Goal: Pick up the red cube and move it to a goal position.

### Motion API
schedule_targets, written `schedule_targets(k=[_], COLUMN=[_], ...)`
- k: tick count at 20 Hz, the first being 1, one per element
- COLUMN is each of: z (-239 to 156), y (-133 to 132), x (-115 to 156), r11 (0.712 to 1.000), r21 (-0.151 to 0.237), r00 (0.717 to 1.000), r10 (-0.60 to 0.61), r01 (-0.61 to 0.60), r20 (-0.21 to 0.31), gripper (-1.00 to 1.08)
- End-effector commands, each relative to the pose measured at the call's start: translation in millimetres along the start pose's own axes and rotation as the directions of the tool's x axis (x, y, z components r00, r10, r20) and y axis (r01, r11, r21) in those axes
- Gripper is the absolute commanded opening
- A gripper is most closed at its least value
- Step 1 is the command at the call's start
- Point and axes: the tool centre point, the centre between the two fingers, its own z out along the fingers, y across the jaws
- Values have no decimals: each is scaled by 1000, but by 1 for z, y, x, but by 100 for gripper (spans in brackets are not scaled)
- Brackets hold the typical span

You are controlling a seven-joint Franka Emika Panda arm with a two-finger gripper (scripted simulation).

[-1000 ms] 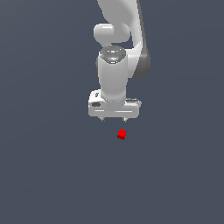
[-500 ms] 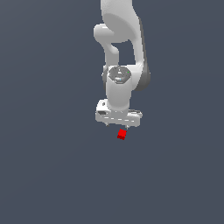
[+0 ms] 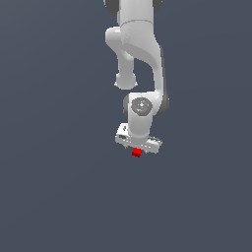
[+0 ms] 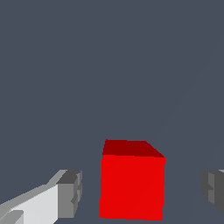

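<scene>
- The cube is sitting between the gripper's two fingers, touching neither.
- The gripper is hanging directly over the cube.

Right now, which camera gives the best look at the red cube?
The wrist view. There the red cube fills much of the picture, with its front and top faces plain, sitting between the open gripper fingers with a gap on each side. The exterior view shows it only as a tiny red spot under the white gripper.
</scene>
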Motion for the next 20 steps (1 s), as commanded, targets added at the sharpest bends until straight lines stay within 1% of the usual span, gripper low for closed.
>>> schedule_targets(k=[1, 6, 13, 14, 20], z=[13, 26, 24, 24, 24], y=[-4, -7, -7, -7, -7], x=[-1, -3, -1, -1, -1], r11=[1000, 999, 999, 999, 999], r21=[-2, -3, -2, -2, -2], r00=[1000, 999, 999, 999, 999], r10=[25, 48, 44, 44, 44], r01=[-25, -48, -44, -44, -44], r20=[1, 4, 4, 4, 4], gripper=[100, 100, 100, -100, -100])
